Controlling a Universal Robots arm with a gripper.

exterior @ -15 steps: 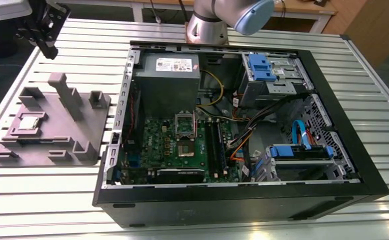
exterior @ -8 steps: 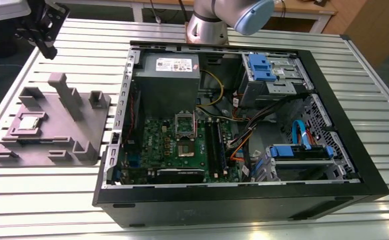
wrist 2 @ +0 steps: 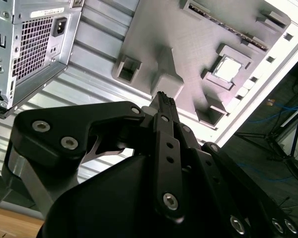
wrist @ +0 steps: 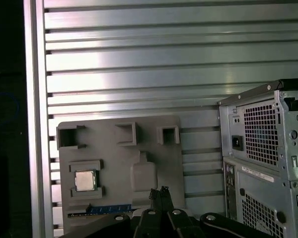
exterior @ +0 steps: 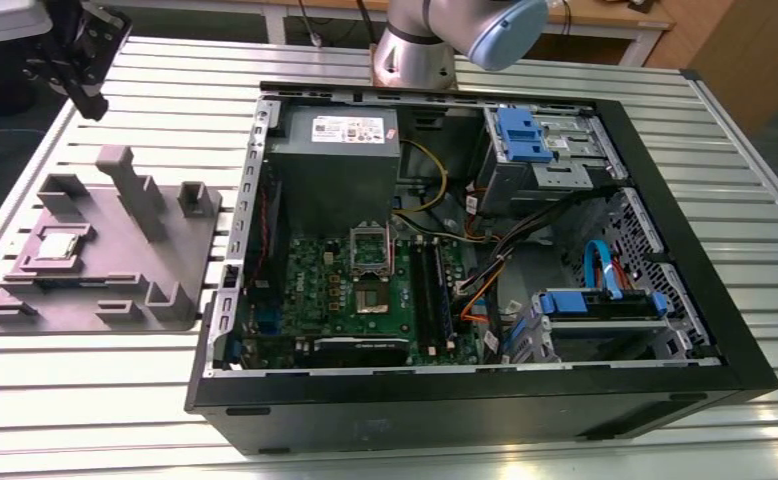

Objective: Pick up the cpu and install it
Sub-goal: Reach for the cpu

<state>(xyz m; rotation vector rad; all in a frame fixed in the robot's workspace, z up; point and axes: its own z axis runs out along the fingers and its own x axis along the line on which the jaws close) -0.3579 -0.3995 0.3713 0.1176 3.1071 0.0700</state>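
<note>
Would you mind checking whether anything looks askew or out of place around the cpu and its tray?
Nothing stands out: the cpu lies flat and square in its recess on the grey tray, and the gripper hangs apart from it, holding nothing.

Bright, even light (glare on table (wrist: 139, 59))

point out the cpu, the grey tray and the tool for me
cpu (wrist: 84, 180): first wrist view, centre of its metal top.
grey tray (wrist: 114, 166): first wrist view, bare flat part of its base.
tool (wrist: 158, 190): first wrist view, midway between its fingertips.
</note>
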